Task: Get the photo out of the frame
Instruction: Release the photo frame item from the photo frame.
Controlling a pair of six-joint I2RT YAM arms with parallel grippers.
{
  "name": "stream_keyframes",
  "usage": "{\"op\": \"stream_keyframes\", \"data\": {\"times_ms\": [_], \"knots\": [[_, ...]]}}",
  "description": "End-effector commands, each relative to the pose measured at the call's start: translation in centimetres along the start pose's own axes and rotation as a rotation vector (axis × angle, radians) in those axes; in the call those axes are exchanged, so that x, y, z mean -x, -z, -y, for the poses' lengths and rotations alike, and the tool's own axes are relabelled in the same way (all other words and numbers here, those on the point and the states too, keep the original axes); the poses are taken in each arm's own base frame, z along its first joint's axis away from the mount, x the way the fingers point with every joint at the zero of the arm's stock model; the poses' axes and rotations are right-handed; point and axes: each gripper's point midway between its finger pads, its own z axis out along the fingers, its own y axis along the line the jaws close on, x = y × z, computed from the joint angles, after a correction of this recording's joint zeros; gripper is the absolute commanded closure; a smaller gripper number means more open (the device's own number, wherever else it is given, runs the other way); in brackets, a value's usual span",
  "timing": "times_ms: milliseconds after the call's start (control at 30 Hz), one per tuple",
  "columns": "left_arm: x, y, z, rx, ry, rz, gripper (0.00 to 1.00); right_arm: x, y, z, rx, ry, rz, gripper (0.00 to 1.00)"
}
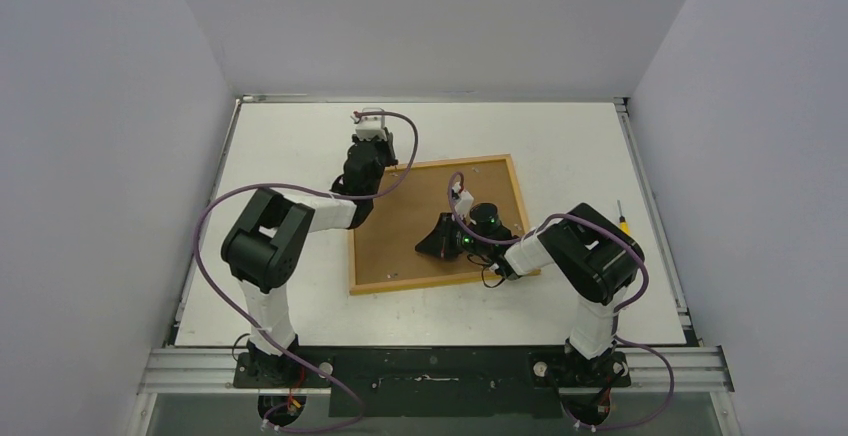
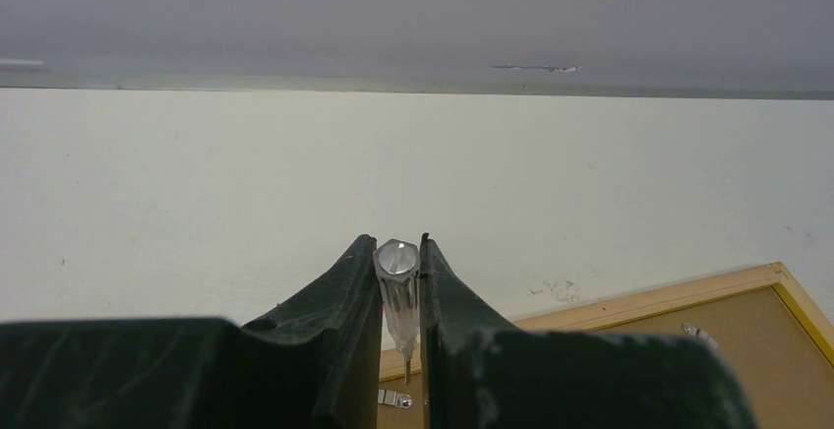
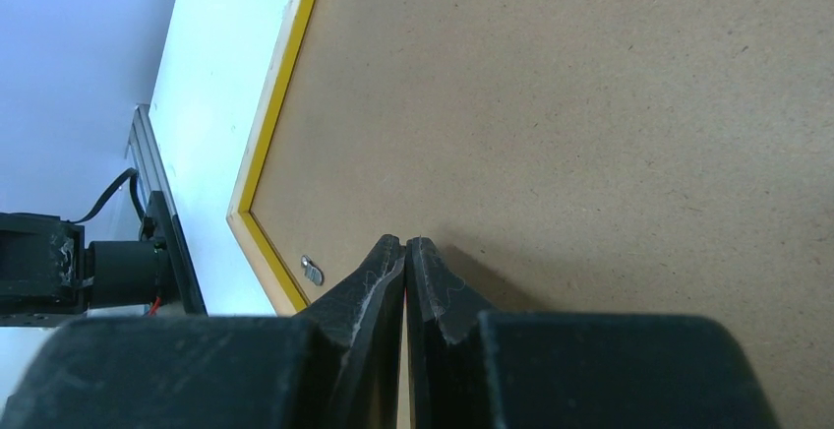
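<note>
From the overhead camera I see the frame (image 1: 400, 281) lying backing-up near the middle of the white table (image 1: 280, 146), turned slightly askew. Its brown fibreboard faces the camera, with the light wood rim around it. With the frame this way up, the photo is hidden from me.

My left gripper (image 2: 398, 247) sits over the frame's far-left corner region. Its 2 fingers are clamped on a clear-handled tool (image 2: 397, 286), held upright with the thin metal tip pointing down. The tip hangs just inside the wood rim, right above a small metal tab (image 2: 393, 399) - I cannot tell whether it touches. A 2nd tab (image 2: 696, 331) shows further along the same rim, nearer the corner.

My right gripper (image 3: 405, 252) is over the backing in the near half of the frame. Its jaws are pressed fully together with nothing between them. The tips cast a shadow on the board close beneath, but contact is unclear. Another tab (image 3: 312, 270) lies near the yellow-edged corner to their left.

A yellow-handled screwdriver (image 1: 622, 219) rests on the table, well to the right of the frame - apart from both arms.
</note>
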Motion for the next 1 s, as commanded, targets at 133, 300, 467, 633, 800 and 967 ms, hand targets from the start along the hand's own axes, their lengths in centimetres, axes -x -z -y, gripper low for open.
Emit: {"op": "stream_keyframes", "data": {"times_ms": [133,300,467,633,800,967], "knots": [[2.9,-1.5,1.0,-0.014,0.003,0.1,1.0,1.3,-0.1,-0.7,0.051,0.028,0.045,0.95],[2.8,-1.5,0.9,-0.011,0.001,0.098,1.0,1.3,-0.1,-0.7,0.052,0.024,0.046,0.95],[2.7,-1.5,0.7,0.0,0.003,0.093,1.0,1.3,-0.1,-0.7,0.056,0.022,0.047,0.95],[2.3,-1.5,0.6,0.004,0.004,0.086,1.0,1.5,0.0,-0.6,0.054,0.02,0.05,0.95],[1.9,-1.7,0.5,0.002,-0.005,0.079,1.0,1.4,0.0,-0.6,0.055,0.021,0.049,0.95],[1.4,-1.9,0.4,0.007,-0.011,0.071,1.0,1.5,0.0,-0.7,0.059,0.02,0.052,0.95]]}}
